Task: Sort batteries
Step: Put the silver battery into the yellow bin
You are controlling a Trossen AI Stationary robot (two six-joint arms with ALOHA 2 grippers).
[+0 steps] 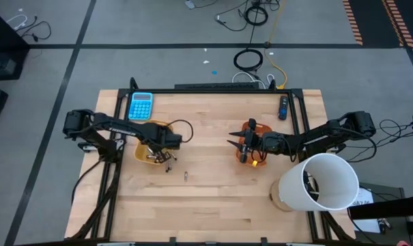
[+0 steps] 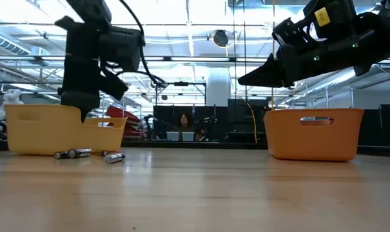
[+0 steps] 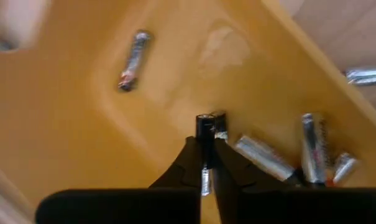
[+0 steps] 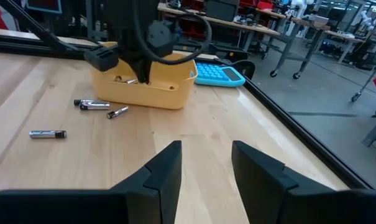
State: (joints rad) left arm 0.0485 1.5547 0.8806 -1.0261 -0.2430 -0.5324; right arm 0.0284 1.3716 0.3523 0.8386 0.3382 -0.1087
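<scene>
My left gripper (image 3: 205, 148) reaches down inside the yellow tray (image 1: 151, 147) and is shut on a small dark battery (image 3: 205, 124). Several silvery batteries (image 3: 262, 155) lie on the tray floor beside it, and another (image 3: 133, 60) lies farther off. A few more batteries (image 2: 78, 153) lie on the table by the tray's near side, with a single one (image 1: 186, 175) farther out. My right gripper (image 4: 206, 163) hovers open above the orange tray (image 2: 314, 133), touching nothing. My left gripper pinches the dark battery between its two fingertips (image 3: 191, 152), coming from above and pointing down into the yellow tray. The battery lies along the fingers, and its free end (image 3: 205, 119) sticks out beyond the tips toward the tray floor. Whether that end touches the floor, I cannot tell.
A blue calculator (image 1: 140, 106) lies behind the yellow tray near the far edge. A dark remote-like stick (image 1: 283, 107) lies at the far right. A large white tub (image 1: 321, 181) stands upright at the near right. Bare wood spreads between the two trays.
</scene>
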